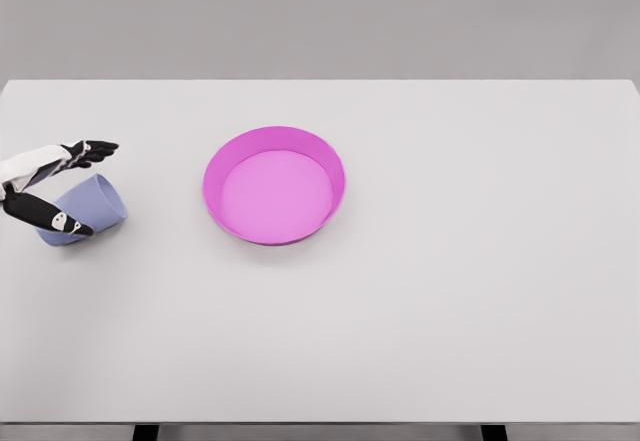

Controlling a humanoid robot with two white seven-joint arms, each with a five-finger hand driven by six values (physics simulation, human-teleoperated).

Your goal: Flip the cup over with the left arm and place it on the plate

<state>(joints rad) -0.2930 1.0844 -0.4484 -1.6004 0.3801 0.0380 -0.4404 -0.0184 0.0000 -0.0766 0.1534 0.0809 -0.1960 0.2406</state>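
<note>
The left robot hand (pixel 50 186) reaches in at the far left edge, fingers (pixel 90 148) and thumb spread apart.

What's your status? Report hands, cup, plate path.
Left hand fingers around the tilted cup, grip unconfirmed. Right hand out of view. Pink plate empty, nothing between.
</note>
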